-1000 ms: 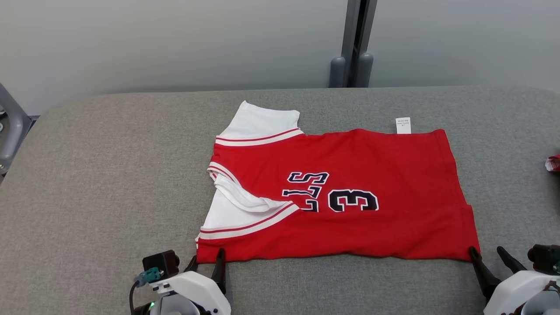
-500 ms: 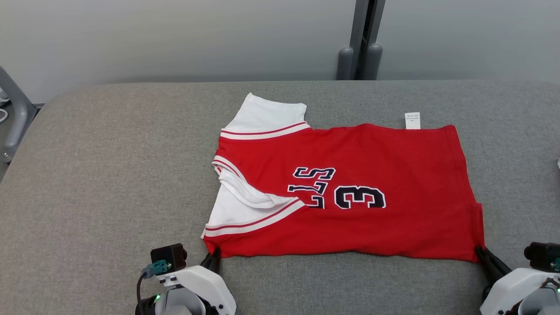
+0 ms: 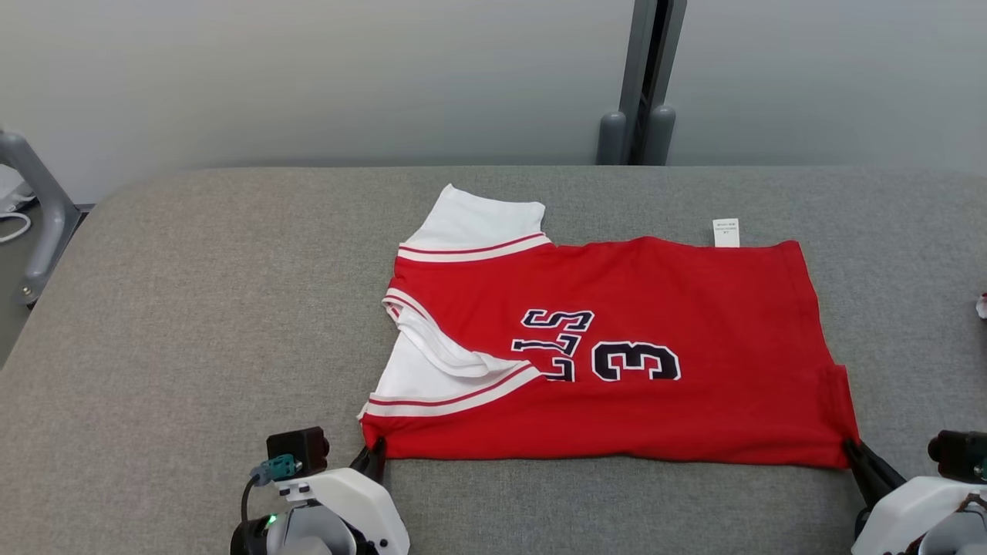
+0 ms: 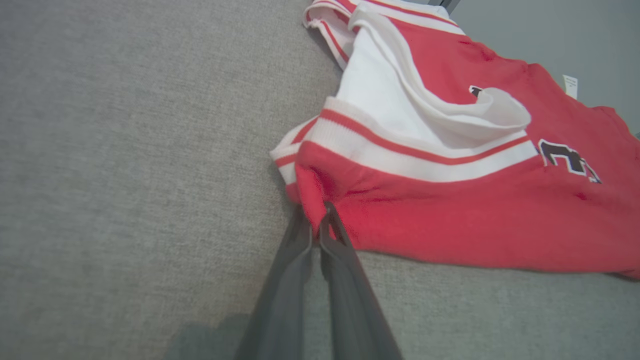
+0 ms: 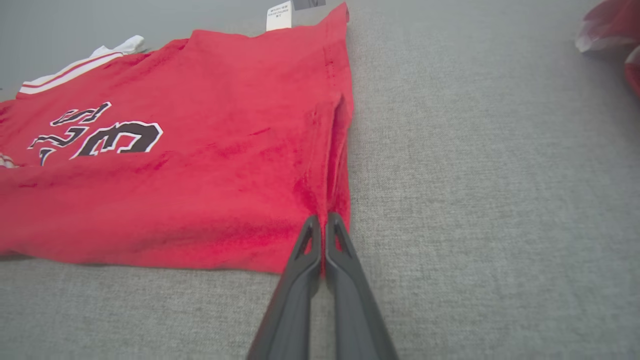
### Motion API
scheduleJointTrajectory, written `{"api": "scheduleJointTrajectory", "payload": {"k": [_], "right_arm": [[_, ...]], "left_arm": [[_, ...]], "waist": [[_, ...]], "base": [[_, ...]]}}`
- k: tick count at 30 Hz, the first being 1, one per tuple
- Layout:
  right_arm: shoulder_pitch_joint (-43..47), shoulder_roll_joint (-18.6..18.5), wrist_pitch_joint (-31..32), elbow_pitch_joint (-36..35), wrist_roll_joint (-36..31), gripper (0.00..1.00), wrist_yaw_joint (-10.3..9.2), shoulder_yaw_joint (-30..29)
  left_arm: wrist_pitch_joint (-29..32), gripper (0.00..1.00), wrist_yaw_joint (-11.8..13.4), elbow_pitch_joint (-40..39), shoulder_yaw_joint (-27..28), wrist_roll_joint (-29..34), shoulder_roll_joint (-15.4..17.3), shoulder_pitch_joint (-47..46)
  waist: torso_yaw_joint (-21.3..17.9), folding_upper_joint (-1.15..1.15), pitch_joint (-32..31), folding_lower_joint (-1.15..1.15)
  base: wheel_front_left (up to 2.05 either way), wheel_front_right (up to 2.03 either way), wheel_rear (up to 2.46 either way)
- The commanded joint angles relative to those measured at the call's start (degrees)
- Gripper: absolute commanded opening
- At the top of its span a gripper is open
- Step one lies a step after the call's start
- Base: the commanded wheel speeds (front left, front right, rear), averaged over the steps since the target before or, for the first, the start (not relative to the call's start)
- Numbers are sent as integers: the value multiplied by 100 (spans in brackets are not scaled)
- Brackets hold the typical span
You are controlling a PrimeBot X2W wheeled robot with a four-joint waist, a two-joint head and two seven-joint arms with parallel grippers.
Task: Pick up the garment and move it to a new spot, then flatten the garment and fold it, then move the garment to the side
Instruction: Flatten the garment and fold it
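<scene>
Since you'll fold, jersey (image 3: 655, 308): flat on table (image 3: 193, 308).
Left pincer (image 3: 377, 451): clamping near shoulder corner.
Right pincer (image 3: 851, 447): clamping near hem corner.

The red garment (image 3: 694, 308) carries a dark, white-edged "3" (image 3: 636, 361) and, just beside it, sideways letters (image 3: 557, 343) of which only an "S" reads clearly. The white tag (image 3: 725, 232) bears print too small to read.

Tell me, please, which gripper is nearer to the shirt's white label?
Right. The right gripper grips the near right corner of the shirt, on the label side; the left gripper grips the near left corner, farther away.
</scene>
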Motion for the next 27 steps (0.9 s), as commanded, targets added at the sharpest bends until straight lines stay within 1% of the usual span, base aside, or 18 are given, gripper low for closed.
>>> {"api": "scheduleJointTrajectory", "payload": {"k": [1, 4, 10, 14, 17, 24, 25, 27], "right_arm": [[49, -47, -26, 27, 46, 0, -2, 32], [78, -44, -26, 70, 147, 0, -2, 137], [14, -93, -13, 250, 456, 0, -2, 462], [-29, -103, 171, 355, 693, 0, -2, 701], [-10, -188, 344, 308, 865, 0, -2, 879], [87, -487, 761, -7, 1322, 0, -3, 1195], [87, -487, 761, -7, 1322, 0, -3, 1195], [132, -645, 947, -163, 1490, 0, -3, 1312]], "left_arm": [[-14, 0, -40, 38, -12, 71, 59, -26], [-15, 0, -114, 117, -80, 152, 93, 24], [208, 0, -327, 264, -268, 254, 158, 14], [421, 0, -503, 274, -364, 253, 242, 57], [572, 0, -598, 214, -427, 277, 335, 72], [901, 0, -673, -91, -526, 289, 630, 158], [901, 0, -673, -91, -526, 289, 630, 158], [1080, 0, -654, -301, -591, 313, 783, 236]], "waist": [[6, 0, -53, 0], [-1, 0, -161, 0], [-43, 0, -303, 0], [-68, 0, -411, 0], [-80, 0, -474, 0], [-91, 0, -589, 0], [-91, 0, -589, 0], [-88, 0, -626, 0]], "base": [[0, 0, 0], [0, 0, 0], [0, 0, 0], [0, 0, 0], [0, 0, 0], [0, 0, 0], [0, 0, 0], [0, 0, 0]]}}
